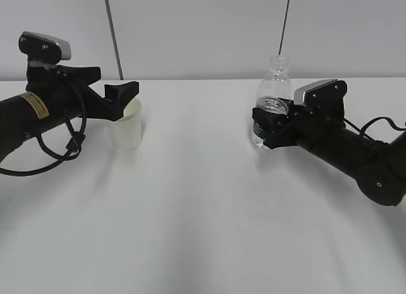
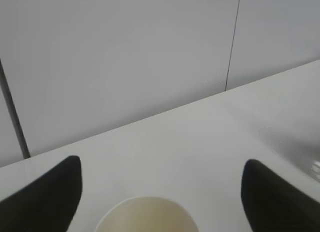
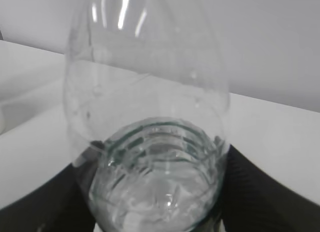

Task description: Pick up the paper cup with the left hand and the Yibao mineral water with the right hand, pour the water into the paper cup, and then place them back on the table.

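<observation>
1. The paper cup point(image 1: 126, 130) stands upright on the white worktop point(image 1: 203, 218), on the left side of the exterior view.
2. The left hand point(image 1: 124, 97) reaches in from the left at the height of the cup's rim, its black fingers spread wide.
3. In the left wrist view the cup's rim point(image 2: 146, 216) sits low in the middle, between the two dark fingers point(image 2: 45, 202), with bare worktop showing on either side of it. Neither finger touches the cup there, so the left hand has hold of nothing.
4. The Yibao mineral water point(image 1: 273, 91) is held upright just above the right side of the worktop, well apart from the cup, its open neck at the top.
5. The right hand point(image 1: 271, 126) comes in low from the right and sits around the bottle's lower body, covering most of the green label.
6. In the right wrist view the bottle point(image 3: 150, 117) fills the frame, and the dark fingers point(image 3: 270, 197) lie close against both of its sides, closed on it at the bottle's width.
7. The bottle's base looks to be just above the worktop, and part of it shows below the hand.
8. Water shows in the lower part of the bottle; the clear shoulder above it is empty.
</observation>
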